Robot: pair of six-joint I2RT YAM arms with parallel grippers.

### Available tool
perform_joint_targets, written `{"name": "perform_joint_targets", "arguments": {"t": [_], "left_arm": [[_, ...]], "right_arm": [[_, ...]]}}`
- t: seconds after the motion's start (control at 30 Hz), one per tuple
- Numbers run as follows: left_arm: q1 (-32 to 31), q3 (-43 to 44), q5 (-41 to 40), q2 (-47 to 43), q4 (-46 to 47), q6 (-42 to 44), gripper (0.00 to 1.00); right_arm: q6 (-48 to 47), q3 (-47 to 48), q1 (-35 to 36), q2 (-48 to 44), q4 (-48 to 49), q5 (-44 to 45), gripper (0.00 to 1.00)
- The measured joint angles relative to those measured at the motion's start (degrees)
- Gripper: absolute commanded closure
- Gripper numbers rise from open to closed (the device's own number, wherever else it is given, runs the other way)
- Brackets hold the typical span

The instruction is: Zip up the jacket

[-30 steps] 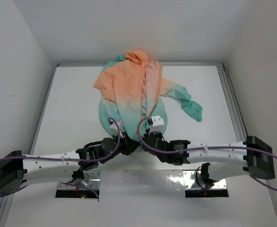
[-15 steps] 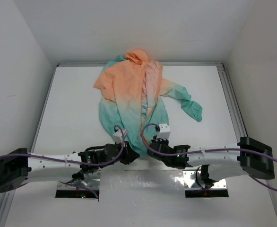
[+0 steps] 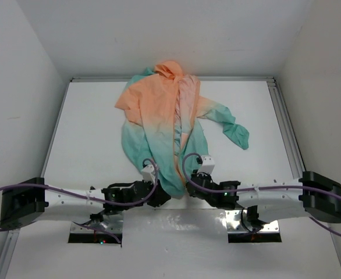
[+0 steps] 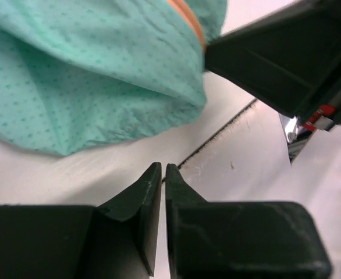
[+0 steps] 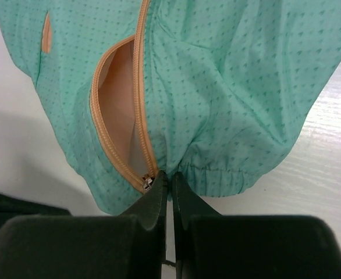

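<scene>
Right jaws are pressed together and pinching the bottom hem of the jacket [image 5: 217,87], right beside the lower end of the orange zipper [image 5: 140,87]. From there the zipper tape runs up toward 12 o'clock and gapes open, so you can see peachy lining inside. Left jaws are together too, with just a hairline slit and nothing in them. They sit over bare worktop [image 4: 54,168], with the teal hem up around 11 o'clock, near them but apart. The fabric is thin and crinkly, with a tiny dotted print on the teal. The hem is gathered like elastic, and there's a little orange slit [image 5: 46,32] off at 10 o'clock. From above, the left arm [image 3: 71,197] and right arm [image 3: 269,190] lie low across the near edge, with purple cables [image 3: 176,163] looping over them. The jacket [image 3: 159,116] lies mid-worktop in a rumpled heap: hood at 12 o'clock against the back wall [image 3: 159,35], peach fading to teal toward 6, one sleeve [image 3: 231,128] flung out toward 3. The worktop [image 3: 89,133] is matte white and goes glossy near the arm bases. A metal rail [image 3: 284,128] runs down its right side, and plain white walls box it in.
</scene>
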Motion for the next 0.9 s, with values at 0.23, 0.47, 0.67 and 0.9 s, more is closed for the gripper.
{"name": "perform_joint_targets", "arguments": {"t": [0.23, 0.47, 0.67, 0.9], "left_arm": [[0.2, -0.83, -10.1, -3.39, -6.73, -5.03, 0.67], [9.81, 3.63, -13.2, -3.3, -13.9, -5.18, 0.64], [17.66, 3.65, -16.13, -7.02, -18.29, -5.42, 0.66], [25.73, 3.63, -14.91, -2.45, -18.78, -4.48, 0.73]], "right_arm": [[1.75, -4.68, 0.31, -5.42, -0.44, -0.9, 1.0], [2.56, -5.35, 0.31, -5.92, -0.52, -1.16, 1.0], [2.64, -5.6, 0.31, -5.88, 1.25, -1.27, 1.0], [2.6, -5.68, 0.31, -3.82, 4.17, -1.44, 1.0]]}}
